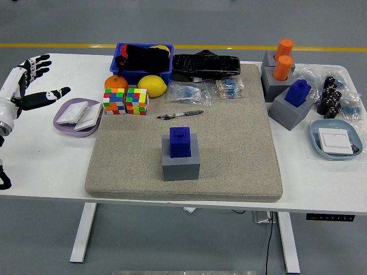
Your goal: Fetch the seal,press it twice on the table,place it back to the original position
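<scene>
Head view: the left hand (26,86) is raised over the table's (46,160) left end, fingers spread apart, thumb pointing toward the middle of the table, holding nothing. It is well apart from the seal. The right hand does not appear.

The blue seal (180,141) stands upright in its grey holder (180,161) on the tan mat (183,137), near the mat's front edge and roughly at its middle. Nothing touches it.

Behind the holder lies a pen (180,114). To the left on the mat's far part stand two colour cubes (125,101) side by side, with an orange (116,82) and a lemon (152,85) just behind them. A blue bin (143,63) with dark contents sits at the far edge, beside a black bag (205,66). Clear packets (209,90) of small parts lie in front of the bag; their contents are too small to identify.

Left of the mat, a purple plate (77,117) holds two white pieces. On the right, a second blue seal (297,92) rests in a grey holder (291,112), and two orange cylinders (282,59) stand in another grey holder behind it. A pale blue dish (335,139) with a white piece lies near the right edge.
</scene>
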